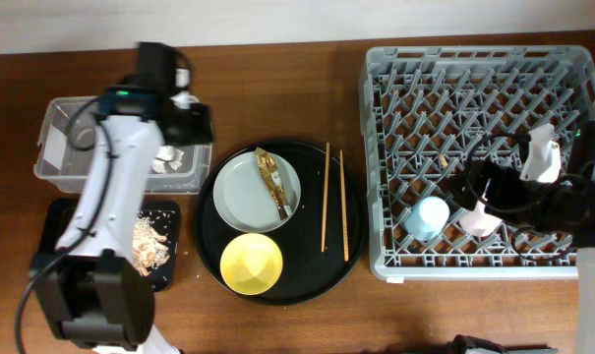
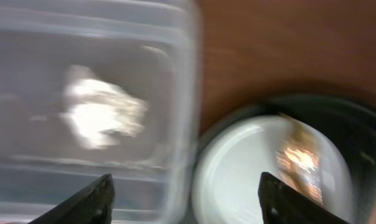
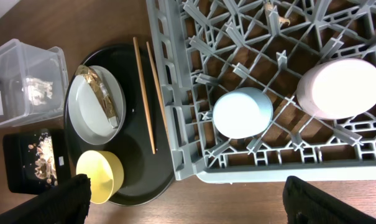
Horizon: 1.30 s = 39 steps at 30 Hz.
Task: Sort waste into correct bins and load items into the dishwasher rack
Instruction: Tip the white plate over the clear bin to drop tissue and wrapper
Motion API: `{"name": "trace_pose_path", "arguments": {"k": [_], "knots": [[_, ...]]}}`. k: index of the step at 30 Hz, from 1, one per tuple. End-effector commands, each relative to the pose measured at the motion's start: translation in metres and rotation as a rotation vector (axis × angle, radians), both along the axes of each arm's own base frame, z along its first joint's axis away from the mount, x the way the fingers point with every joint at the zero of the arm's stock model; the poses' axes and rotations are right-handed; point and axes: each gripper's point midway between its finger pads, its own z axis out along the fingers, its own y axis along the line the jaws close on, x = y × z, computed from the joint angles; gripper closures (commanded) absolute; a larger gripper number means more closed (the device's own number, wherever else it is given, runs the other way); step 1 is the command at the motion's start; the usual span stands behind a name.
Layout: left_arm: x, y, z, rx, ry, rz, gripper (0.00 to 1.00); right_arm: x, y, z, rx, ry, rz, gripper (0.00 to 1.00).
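Note:
My left gripper is open and empty above the edge of the clear box, which holds the white tissue. Its view is blurred. The snack wrapper lies on the grey plate, with the yellow bowl in front and two chopsticks to the right. Food scraps lie in the shallow black tray. My right gripper is open and empty above the rack. The blue cup and pink cup sit upside down in it.
Plate, bowl and chopsticks rest on a large round black tray between the bins and the rack. A small brown scrap lies among the rack's pegs. Bare wooden table lies behind the round tray.

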Motion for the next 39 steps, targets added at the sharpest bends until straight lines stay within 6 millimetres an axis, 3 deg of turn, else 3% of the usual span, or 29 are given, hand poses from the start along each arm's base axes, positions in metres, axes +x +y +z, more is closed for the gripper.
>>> {"name": "trace_pose_path", "arguments": {"k": [1,3,5,8,14,16,17,19,20,23,25,28,30,33,34,35,36,37,39], "knots": [[-0.036,-0.074,-0.033,-0.083,0.121,-0.063,0.33,-0.001,0.002,0.001,0.01,0.001,0.009,0.01],[-0.058,-0.104,-0.067,-0.093,0.172,-0.063,0.39,-0.001,0.002,0.001,0.01,0.002,0.009,0.01],[-0.067,-0.118,-0.09,-0.105,0.173,-0.049,0.46,-0.001,0.002,0.001,0.01,0.0,0.009,0.01],[-0.071,-0.125,-0.117,-0.129,0.151,-0.033,0.57,-0.001,0.002,0.001,0.01,0.001,0.009,0.01],[-0.073,-0.129,-0.159,-0.139,0.193,-0.04,0.62,-0.003,0.003,0.0,0.013,0.009,0.009,0.01],[-0.075,-0.129,-0.168,-0.133,0.211,-0.039,0.7,-0.003,0.003,0.0,0.013,0.013,0.009,0.01],[-0.073,-0.13,-0.168,-0.137,0.205,-0.039,0.81,-0.004,0.003,0.0,0.015,0.017,0.009,0.01],[-0.066,-0.132,-0.156,-0.143,0.185,-0.04,1.0,-0.005,0.003,0.0,0.015,0.018,0.009,0.01],[-0.063,-0.131,-0.148,-0.146,0.18,-0.037,1.0,-0.005,0.003,0.0,0.015,0.018,0.009,0.01],[-0.047,-0.113,-0.098,-0.133,0.138,0.001,1.0,-0.005,0.003,0.0,0.015,0.018,0.009,0.01],[-0.025,-0.076,-0.027,-0.079,0.03,0.019,1.0,-0.004,0.003,0.0,0.015,0.018,0.009,0.01],[-0.006,-0.029,0.023,-0.015,-0.074,0.075,1.0,-0.004,0.003,0.0,0.015,0.018,0.009,0.01],[0.009,0.014,0.042,0.016,-0.131,0.142,1.0,-0.004,0.003,0.0,0.015,0.018,0.009,0.01],[0.025,0.064,0.038,0.024,-0.159,0.21,1.0,-0.004,0.003,0.0,0.015,0.018,0.009,0.01],[0.033,0.072,0.032,0.021,-0.163,0.188,0.88,-0.004,0.003,0.0,0.015,0.018,0.009,0.01],[0.036,0.072,0.028,0.016,-0.162,0.149,0.56,-0.004,0.003,0.0,0.015,0.018,0.009,0.01],[0.038,0.074,0.023,0.027,-0.154,0.113,0.06,-0.004,0.003,0.0,0.015,0.018,0.009,0.01],[0.038,0.077,0.023,0.046,-0.15,0.109,0.01,-0.004,0.003,0.0,0.015,0.018,0.009,0.01],[0.034,0.077,0.029,0.05,-0.146,0.106,0.01,-0.004,0.003,0.0,0.015,0.018,0.009,0.01]]}}
